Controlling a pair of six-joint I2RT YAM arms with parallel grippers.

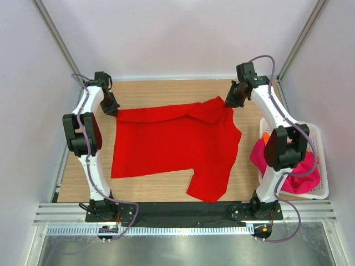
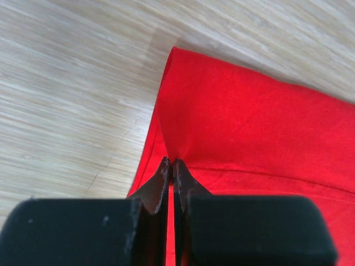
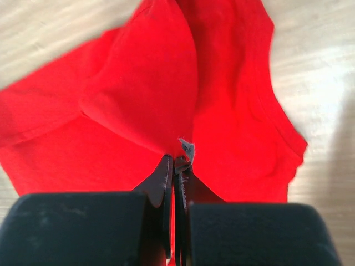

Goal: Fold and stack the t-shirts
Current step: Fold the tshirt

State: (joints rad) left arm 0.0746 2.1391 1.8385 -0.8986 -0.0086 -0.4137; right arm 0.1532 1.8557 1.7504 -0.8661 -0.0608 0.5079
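Across the middle of the pale wooden counter (image 1: 155, 88), a bright red short-sleeved cloth t-shirt (image 1: 172, 144) is lying mostly flat, one sleeve reaching toward six o'clock. At ten o'clock the left pincer (image 1: 113, 110) is clenching the shirt's corner hem, its black fingers pinching the cloth just above the wood. At one o'clock the right pincer (image 1: 231, 105) is gripping a raised fold of the same shirt, the cloth draping down from it in a loose peak. Over at four o'clock a white plastic lattice basket (image 1: 319, 191) is sitting at the counter's edge, holding a crumpled magenta-pink t-shirt (image 1: 302, 169), with an orange t-shirt (image 1: 266, 136) peeking out at its eleven o'clock corner.
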